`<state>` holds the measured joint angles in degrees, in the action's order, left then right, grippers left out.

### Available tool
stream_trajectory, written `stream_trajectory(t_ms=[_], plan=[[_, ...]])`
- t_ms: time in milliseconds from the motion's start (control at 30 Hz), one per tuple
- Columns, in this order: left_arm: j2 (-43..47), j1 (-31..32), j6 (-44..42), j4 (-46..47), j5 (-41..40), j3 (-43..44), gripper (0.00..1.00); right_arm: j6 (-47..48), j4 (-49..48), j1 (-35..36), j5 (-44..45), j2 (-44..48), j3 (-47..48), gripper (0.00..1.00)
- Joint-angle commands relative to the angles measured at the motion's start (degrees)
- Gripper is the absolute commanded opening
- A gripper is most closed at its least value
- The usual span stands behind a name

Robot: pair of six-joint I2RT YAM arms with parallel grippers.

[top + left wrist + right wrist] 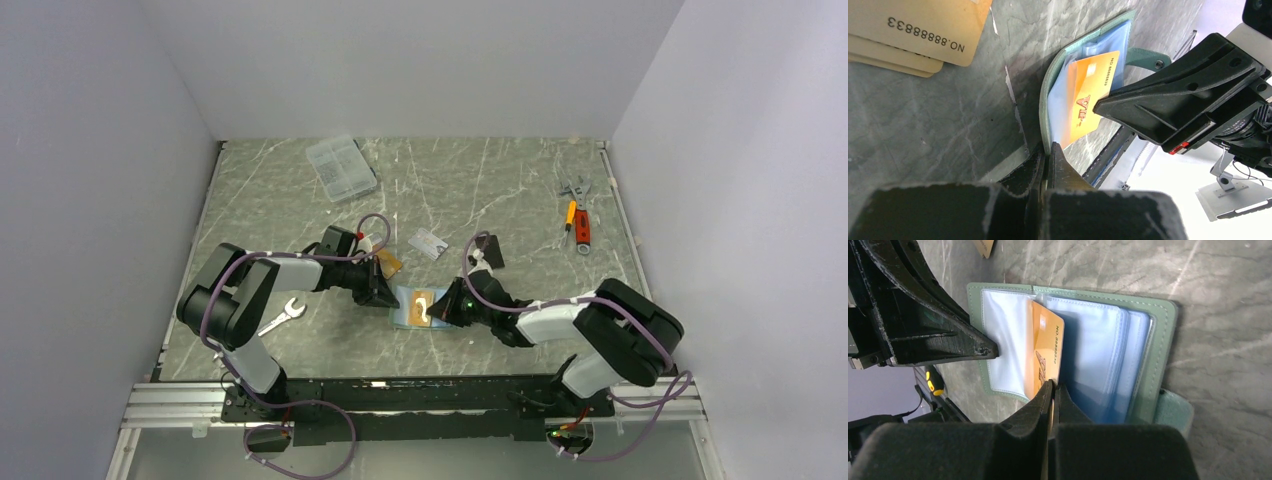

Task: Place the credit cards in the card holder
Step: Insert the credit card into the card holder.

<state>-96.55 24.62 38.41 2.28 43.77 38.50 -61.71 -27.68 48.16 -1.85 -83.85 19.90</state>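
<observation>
The grey-green card holder (403,312) lies open on the table, light blue sleeves up. My left gripper (1047,150) is shut on the edge of its cover (1045,107); in the right wrist view the gripper's tip (992,351) is at the left panel. My right gripper (1053,385) is shut on the orange-gold card (1047,347), which is tilted and partly in a blue sleeve (1093,350) of the holder (1162,335). The same card (1090,92) shows partly inside the holder in the left wrist view. The silvery-white card (428,242) lies flat behind the holder.
Tan numbered cards (913,30) lie beside the left gripper. A flat black square (491,250) lies behind the right gripper. A clear compartment box (341,167) is at the back left, a wrench (283,315) at the left, and hand tools (576,215) at the right.
</observation>
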Motion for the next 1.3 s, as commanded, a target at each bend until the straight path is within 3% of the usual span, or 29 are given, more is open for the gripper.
stream_trajectory(t_ms=[0, 267, 467, 633, 900, 1100, 1200, 1267], plan=[[0.74, 0.28, -0.22, 0.71, 1.85, 1.93, 0.00, 4.83, 4.89, -0.04, -4.95, -5.24, 0.32, 0.00], [0.30, 0.38, -0.33, 0.60, 1.93, 2.15, 0.00, 6.88, 3.14, -0.52, -7.69, -8.09, 2.48, 0.00], [0.22, 0.50, -0.77, -0.02, 1.93, 2.56, 0.00, 7.96, 9.21, -0.52, -5.70, -6.92, 4.87, 0.01], [0.28, 0.51, -1.18, -0.35, 1.98, 2.59, 0.00, 9.13, 15.07, -0.48, -1.76, -0.69, 4.81, 0.24], [0.49, 0.51, -1.21, -0.31, 2.02, 2.63, 0.00, 11.05, 20.29, -0.54, 0.44, 2.63, 6.04, 0.34], [0.38, 0.63, -1.00, -0.13, 1.94, 2.50, 0.00, 11.21, 20.18, -0.51, 1.81, 2.97, 7.27, 0.24], [0.31, 0.68, -1.05, -0.15, 1.92, 2.63, 0.00, 11.18, 19.73, -0.49, 1.76, 1.11, 8.75, 0.08], [0.30, 0.75, -0.97, -0.13, 1.91, 2.63, 0.00, 10.99, 19.66, -0.51, 3.60, -0.12, 9.78, 0.02]])
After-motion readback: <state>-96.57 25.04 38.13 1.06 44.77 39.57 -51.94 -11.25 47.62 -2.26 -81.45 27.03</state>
